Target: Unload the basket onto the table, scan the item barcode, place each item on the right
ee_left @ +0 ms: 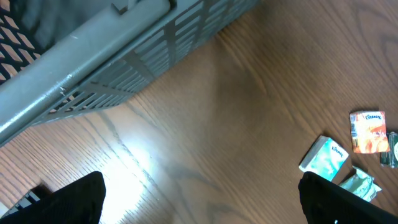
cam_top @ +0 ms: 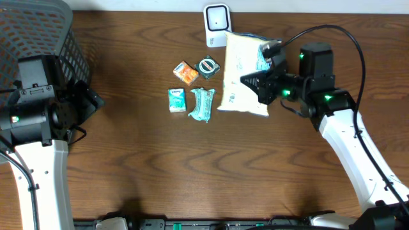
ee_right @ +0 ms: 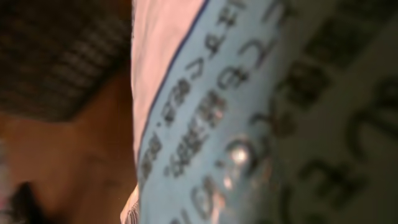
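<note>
1. Bag, large and pale yellow, is the item to scan. It is at the far middle of the table, and its far end is just beside the white scanner.
2. The right gripper is clamped tight on the bag's right edge, about halfway along it. I judge that this side grip keeps the broad face free for the scanner.
3. The left gripper has its jaws spread wide and holds nothing. It waits near the grey basket, well apart from the bag, probably to leave room.
4. The bag's long axis runs from far to near, a little slanted. Its far short end points toward the scanner.
5. The right wrist view shows only a blue band with blurred print, so I cannot tell where the barcode faces.
6. 4 small items lie just left of the bag.
</note>
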